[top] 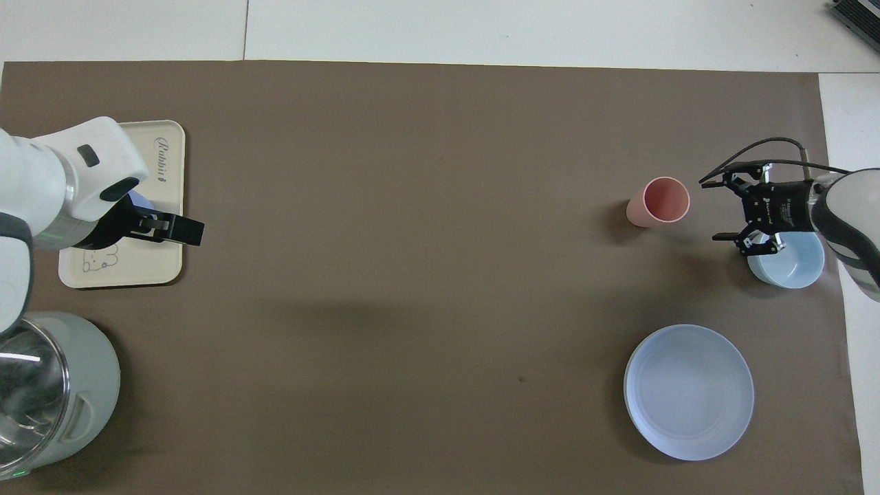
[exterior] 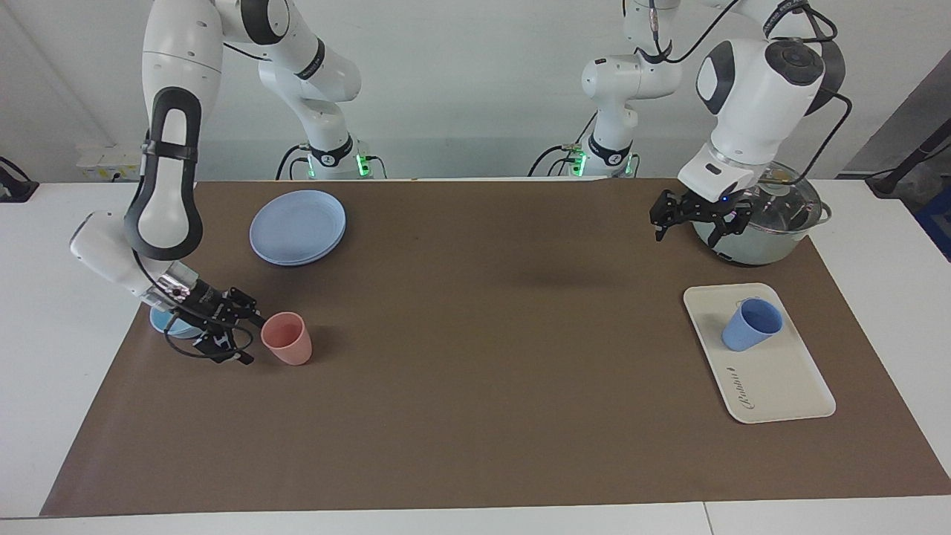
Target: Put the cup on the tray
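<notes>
The cup [exterior: 751, 324] stands on the tray [exterior: 780, 386], lower right of frame; the left gripper [exterior: 695, 219], fingers spread, hangs above it, apart.

tray [top: 165, 199]: cream, at the left arm's end of the table, partly under the left gripper [top: 180, 230]
cup [top: 140, 201]: blue sliver showing on the tray
right gripper [top: 723, 210]: fingers spread, beside the pink tumbler [top: 658, 201]
bowl [top: 790, 265]: light blue, partly under the right gripper
plate [top: 689, 392]: nearer the robots than the bowl
pot [top: 51, 392]: nearer the robots than the tray
</notes>
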